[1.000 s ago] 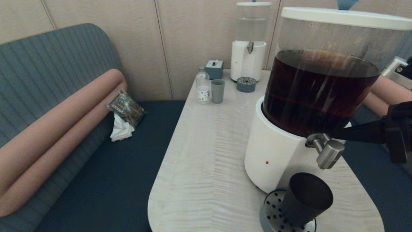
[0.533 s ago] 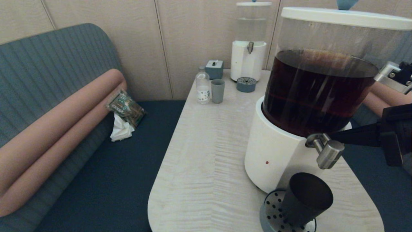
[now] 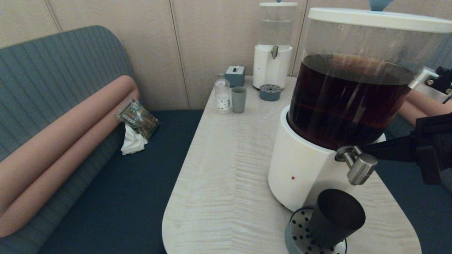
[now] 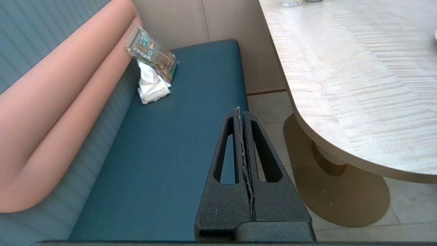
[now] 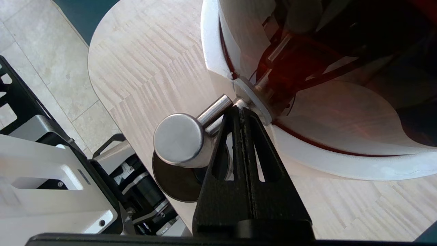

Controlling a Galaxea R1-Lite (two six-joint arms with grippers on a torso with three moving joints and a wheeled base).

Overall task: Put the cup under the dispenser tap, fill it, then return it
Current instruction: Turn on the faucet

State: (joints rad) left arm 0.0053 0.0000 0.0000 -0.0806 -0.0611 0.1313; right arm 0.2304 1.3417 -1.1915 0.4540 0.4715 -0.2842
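My right gripper (image 5: pixel 241 110) has its two black fingers pressed flat together, holding nothing, the tips laid against the base of the dispenser tap (image 3: pixel 357 164) right where the steel stem meets the white base (image 3: pixel 300 169) of the dispenser. I read this as a push on the tap, not a pinch. In the head view the fingers come in level from the right and end just behind the cylindrical knob (image 5: pixel 178 140). Directly under the knob stands the black cup (image 3: pixel 335 217), on the perforated drip tray (image 3: pixel 300 231) at the near edge of the table (image 3: pixel 226 169); I can't tell whether any liquid is falling into it yet. Here's what worries me: the closed tips sit on rounded steel, so if I press off-centre they can skid off the stem and scrape the white base. If the tap does open and I linger, that small cup overflows fast, and the tray is shallow. The cup also sits near the table's rounded edge, so a slip downward could knock it off. The tank of dark brown liquid (image 3: pixel 349 98) is heavy-looking and well filled, so shoving sideways risks sliding the whole dispenser. My left gripper (image 4: pixel 243 118), fingers shut together and empty, hangs parked over the blue bench seat (image 4: pixel 170 143), well clear of the table.
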